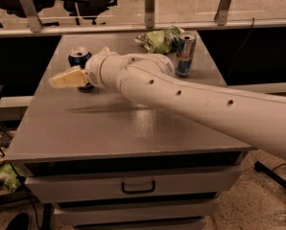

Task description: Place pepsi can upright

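Observation:
The pepsi can [78,57] is dark blue with a silver top. It stands upright at the table's far left, and its lower half is hidden behind my gripper. My gripper [68,76] is cream-coloured and reaches in from the right on a long white arm [191,99]. It sits right at the can, across its front side, just above the table top. Whether it touches the can is hidden from this angle.
A taller, slim silver-and-blue can [184,53] stands upright at the back right of the grey table [133,133]. A crumpled green chip bag [157,40] lies just left of it. A railing and a drop run behind the table. Drawers sit below the front edge.

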Motion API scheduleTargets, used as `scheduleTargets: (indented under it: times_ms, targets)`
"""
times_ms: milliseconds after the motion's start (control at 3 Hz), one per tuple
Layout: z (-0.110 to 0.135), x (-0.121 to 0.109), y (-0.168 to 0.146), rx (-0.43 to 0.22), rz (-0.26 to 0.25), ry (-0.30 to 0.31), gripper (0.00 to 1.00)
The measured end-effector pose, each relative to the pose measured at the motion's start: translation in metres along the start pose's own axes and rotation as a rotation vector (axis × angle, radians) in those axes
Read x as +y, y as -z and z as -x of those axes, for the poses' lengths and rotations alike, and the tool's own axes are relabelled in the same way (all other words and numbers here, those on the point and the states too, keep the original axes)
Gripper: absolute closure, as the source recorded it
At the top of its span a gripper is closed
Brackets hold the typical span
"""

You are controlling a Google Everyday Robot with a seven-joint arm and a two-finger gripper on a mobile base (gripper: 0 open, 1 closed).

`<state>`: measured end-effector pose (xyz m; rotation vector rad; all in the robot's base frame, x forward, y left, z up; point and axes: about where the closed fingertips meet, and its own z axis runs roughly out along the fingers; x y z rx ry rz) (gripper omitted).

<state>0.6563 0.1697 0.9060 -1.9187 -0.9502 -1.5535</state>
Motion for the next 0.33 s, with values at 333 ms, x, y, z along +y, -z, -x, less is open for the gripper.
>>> scheduleTargets:
  times_ms: [333]
  targets:
    - [0.0,-0.0001,0.0,0.0,0.0,0.0,0.0]
